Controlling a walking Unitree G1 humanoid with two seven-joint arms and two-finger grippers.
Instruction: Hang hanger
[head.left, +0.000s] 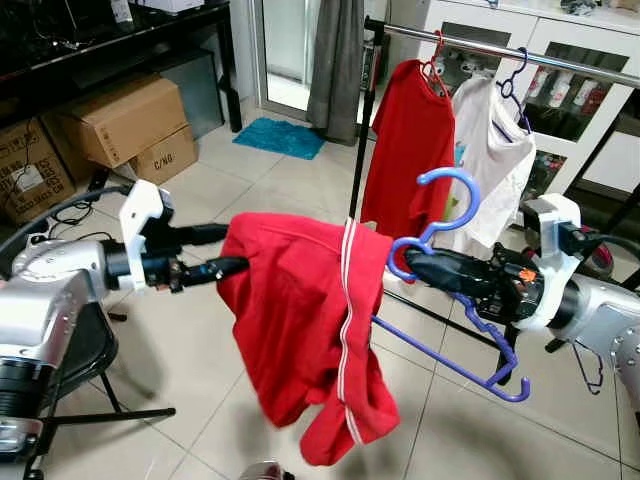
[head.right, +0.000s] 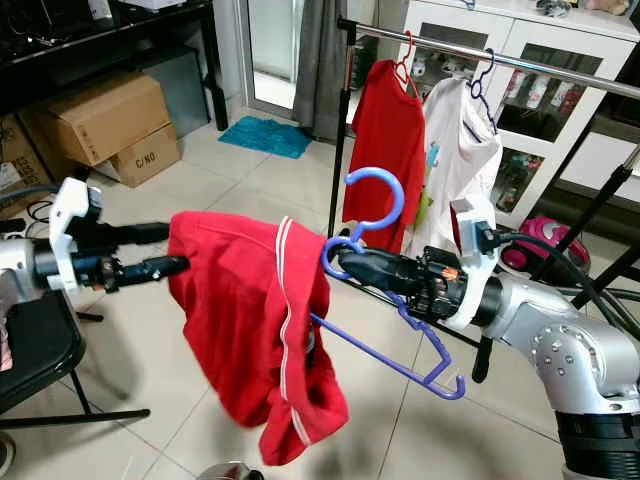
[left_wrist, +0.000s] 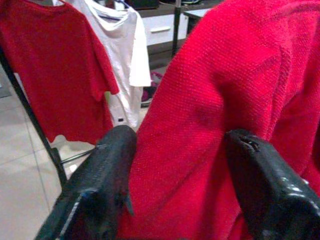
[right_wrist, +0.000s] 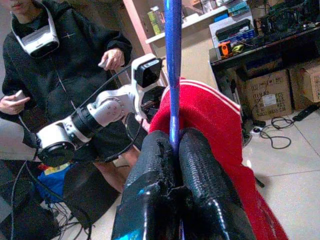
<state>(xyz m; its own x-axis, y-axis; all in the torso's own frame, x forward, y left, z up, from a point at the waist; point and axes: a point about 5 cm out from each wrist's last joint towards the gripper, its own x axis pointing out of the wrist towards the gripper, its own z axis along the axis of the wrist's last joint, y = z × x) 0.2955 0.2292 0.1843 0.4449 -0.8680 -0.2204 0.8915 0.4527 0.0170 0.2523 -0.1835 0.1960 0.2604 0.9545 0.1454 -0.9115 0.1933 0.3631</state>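
Note:
A blue plastic hanger (right_wrist: 173, 75) is held out in front of me, its hook (head.left: 476, 195) pointing up. My right gripper (head.left: 410, 265) is shut on its neck just below the hook. A red garment with white stripes (head.left: 300, 320) is draped over the hanger and hangs down in folds. The hanger's left half is hidden under the cloth. My left gripper (head.left: 225, 250) is at the garment's left end. Its two fingers (left_wrist: 115, 150) stand open on either side of a thick fold of the red cloth.
A metal clothes rail (head.left: 500, 48) stands behind, carrying a red shirt (head.left: 410, 150) and a white shirt (head.left: 495, 160) on hangers. Cardboard boxes (head.left: 120, 120) sit at the left, a black chair (head.left: 80, 350) is by my left arm. A person (right_wrist: 65, 65) stands behind the left arm.

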